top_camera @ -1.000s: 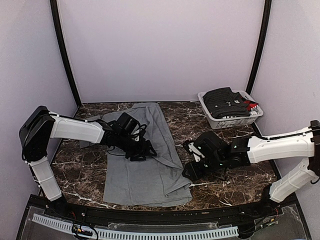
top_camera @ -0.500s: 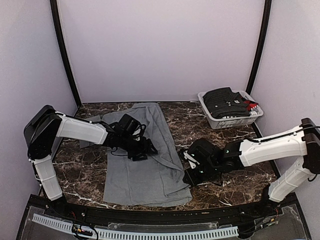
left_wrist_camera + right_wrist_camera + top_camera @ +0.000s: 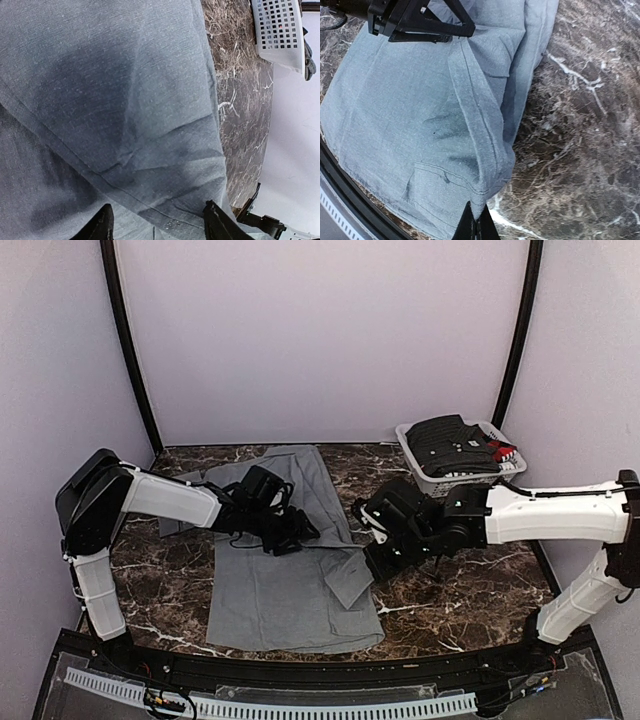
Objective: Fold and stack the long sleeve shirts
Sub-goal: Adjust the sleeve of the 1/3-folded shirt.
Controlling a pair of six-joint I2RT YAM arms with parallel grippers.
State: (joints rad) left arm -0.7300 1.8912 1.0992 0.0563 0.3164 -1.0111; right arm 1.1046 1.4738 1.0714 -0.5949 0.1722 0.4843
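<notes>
The grey shirt (image 3: 270, 605) lies spread on the dark marble counter (image 3: 460, 600). It sits left of centre in the top view, with its long axis running from 12 to 6 o'clock. The left claw (image 3: 287, 542) is positioned over the middle of the shirt. In the left wrist view its two fingers (image 3: 102, 227) stand apart with nothing clamped between them, close over the cloth. Contact with the cloth cannot be determined. The right claw (image 3: 476, 226) is fully closed and pinches the shirt's edge on the 3 o'clock side. The right wrist view shows the cloth drawn up to the meeting fingertips. On that same side a flap (image 3: 350, 580) of the shirt is turned over onto the body of the garment, toward 9 o'clock. A white perforated basket (image 3: 462, 483) stands on the counter at 2 o'clock, well apart from the shirt. The basket holds dark garments (image 3: 450, 440), with a red item (image 3: 507, 452) at its 3 o'clock rim.
</notes>
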